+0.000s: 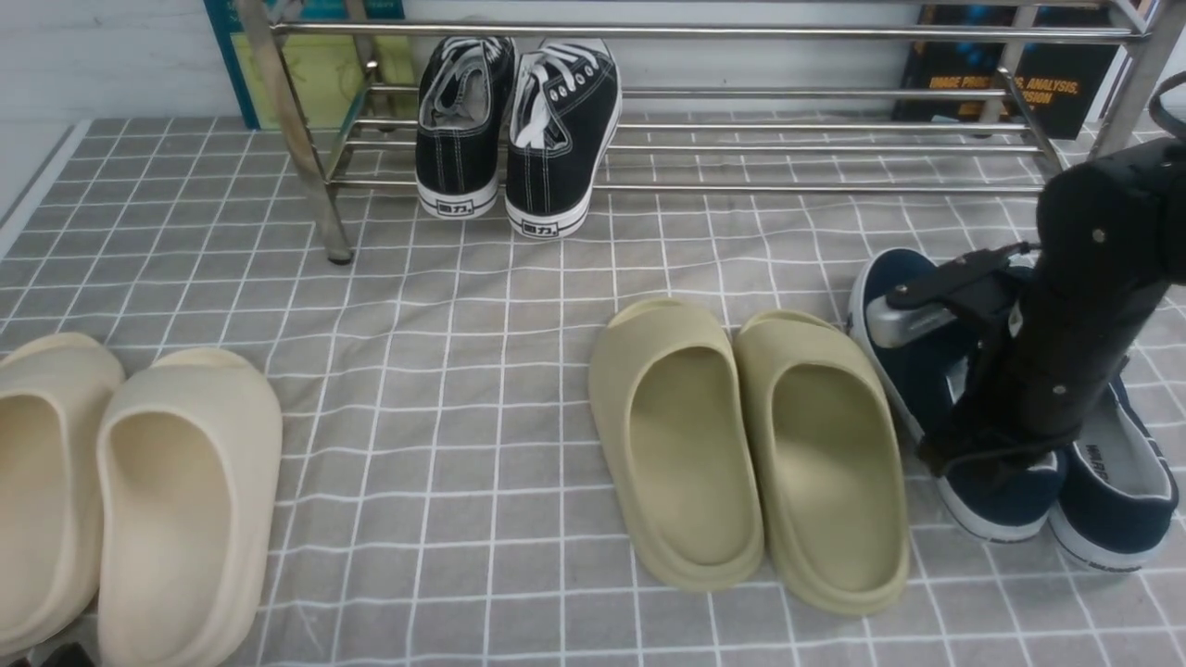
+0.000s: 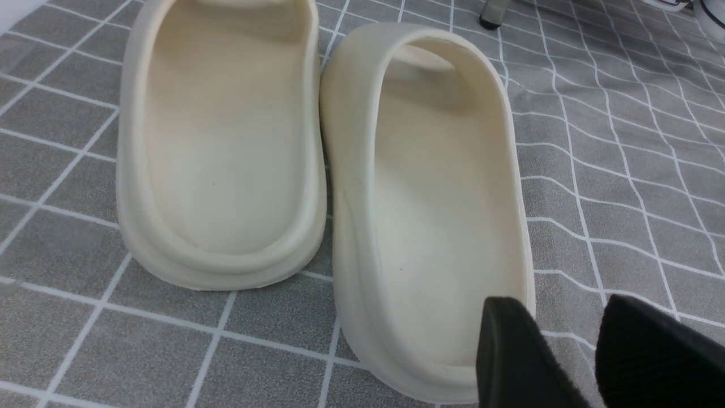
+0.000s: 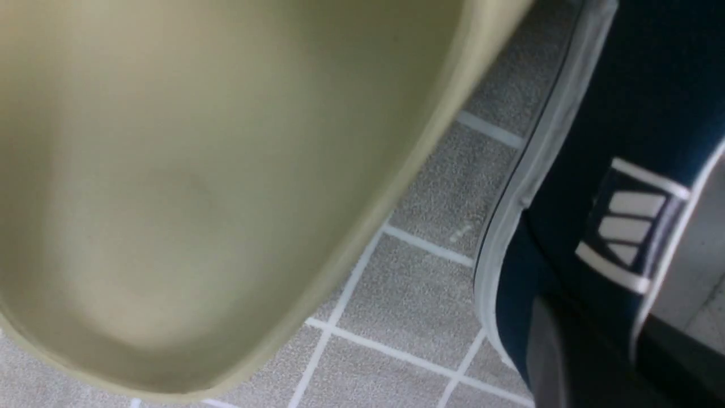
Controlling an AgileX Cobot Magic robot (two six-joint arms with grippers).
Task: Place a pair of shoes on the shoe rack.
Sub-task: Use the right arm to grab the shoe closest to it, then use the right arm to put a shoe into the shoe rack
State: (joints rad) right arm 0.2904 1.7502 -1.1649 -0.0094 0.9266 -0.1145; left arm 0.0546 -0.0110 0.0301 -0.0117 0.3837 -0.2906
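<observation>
Navy shoes [image 1: 1005, 500] 2 (right claw [image 3: 617, 362] grips one) | slides [image 1: 676, 435] 4 | left claw [image 2: 572, 362] apart

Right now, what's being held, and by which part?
Right gripper appears to pinch a navy shoe by its collar, near the striped tab. Left gripper holds nothing.

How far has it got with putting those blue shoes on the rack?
Nothing is done yet: the blue shoes sit on the cloth, and the rack holds only black sneakers. In hand: the right gripper straddles one blue shoe's heel; whether it grips is unclear. Still to do: lifting both shoes onto the rack.
</observation>
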